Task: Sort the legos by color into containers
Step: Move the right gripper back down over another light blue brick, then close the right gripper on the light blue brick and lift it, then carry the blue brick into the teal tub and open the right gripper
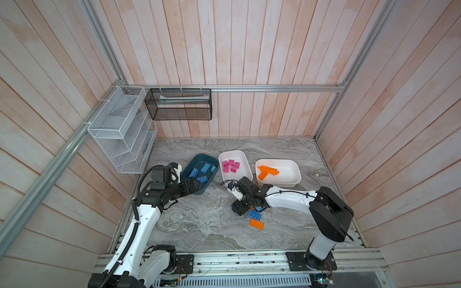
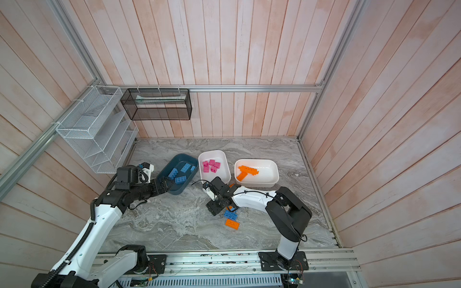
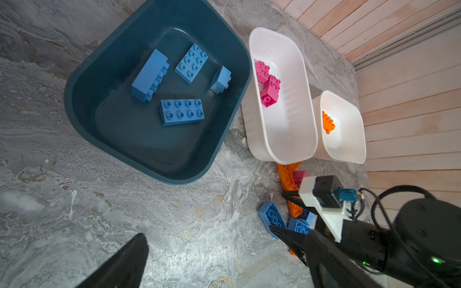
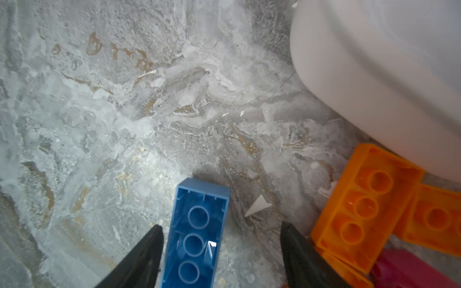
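Marble table; teal tub holds blue bricks, white tub pink bricks.

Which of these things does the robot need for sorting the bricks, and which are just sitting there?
Needed:
- blue tub, holding blue bricks
- white middle tub, holding pink bricks
- white end tub, holding orange bricks
- loose bricks on the table

Just sitting there:
- wire rack
- black basket

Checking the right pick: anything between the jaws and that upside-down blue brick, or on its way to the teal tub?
Nothing: right gripper straddles the blue brick, open. Bare table to the teal tub, but the left gripper hangs at its near end.
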